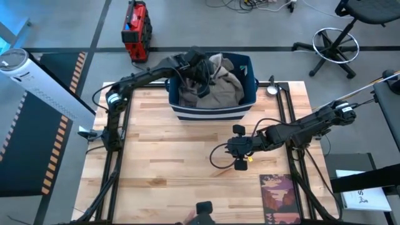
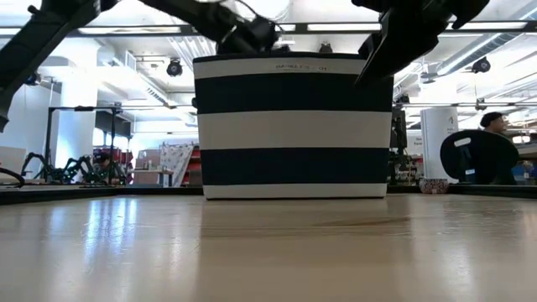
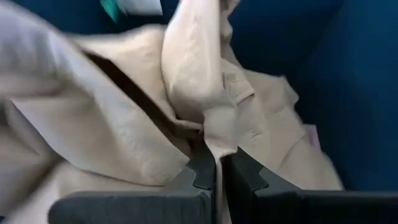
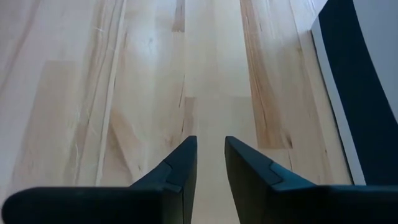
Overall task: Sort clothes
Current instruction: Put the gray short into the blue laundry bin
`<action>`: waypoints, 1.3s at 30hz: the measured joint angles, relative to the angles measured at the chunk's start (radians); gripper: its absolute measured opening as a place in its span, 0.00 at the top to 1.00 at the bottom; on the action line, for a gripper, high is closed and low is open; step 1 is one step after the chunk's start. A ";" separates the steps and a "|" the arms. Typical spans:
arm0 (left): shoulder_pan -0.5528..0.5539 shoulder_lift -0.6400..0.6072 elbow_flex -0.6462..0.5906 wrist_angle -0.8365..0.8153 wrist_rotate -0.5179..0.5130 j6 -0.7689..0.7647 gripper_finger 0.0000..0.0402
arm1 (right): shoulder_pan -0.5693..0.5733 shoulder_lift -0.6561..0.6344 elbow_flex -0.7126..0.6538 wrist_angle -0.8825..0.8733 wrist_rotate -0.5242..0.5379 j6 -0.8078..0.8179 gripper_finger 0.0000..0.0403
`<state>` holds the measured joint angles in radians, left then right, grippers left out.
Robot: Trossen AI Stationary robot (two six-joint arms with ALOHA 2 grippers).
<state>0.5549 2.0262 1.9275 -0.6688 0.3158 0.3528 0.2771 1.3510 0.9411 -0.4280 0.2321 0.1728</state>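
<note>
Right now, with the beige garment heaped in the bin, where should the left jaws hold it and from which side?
Hold the raised fold at the top of the beige garment, coming from above through the open top of the navy striped bin. The bin walls block any side approach, and that ridge stands proud of the heap. The left gripper is already shut on such a fold; the right gripper waits over the table.

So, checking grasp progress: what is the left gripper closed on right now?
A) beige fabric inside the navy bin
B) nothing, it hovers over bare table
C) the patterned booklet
A: the left gripper pinches a fold of the beige fabric inside the navy bin.
</note>
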 joint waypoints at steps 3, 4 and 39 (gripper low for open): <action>0.001 -0.001 -0.091 0.062 0.004 -0.001 1.00 | 0.000 0.000 -0.001 0.000 0.000 0.004 0.81; 0.001 -0.001 -0.115 0.088 0.005 -0.001 1.00 | 0.000 0.000 -0.001 0.000 0.000 0.008 0.81; -0.025 -0.776 -0.776 0.494 0.007 -0.063 0.39 | -0.524 0.014 0.479 0.055 -0.114 -0.604 0.98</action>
<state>0.5301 1.2498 1.1510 -0.1744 0.3228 0.2897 -0.2466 1.3649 1.4200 -0.3731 0.1182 -0.4307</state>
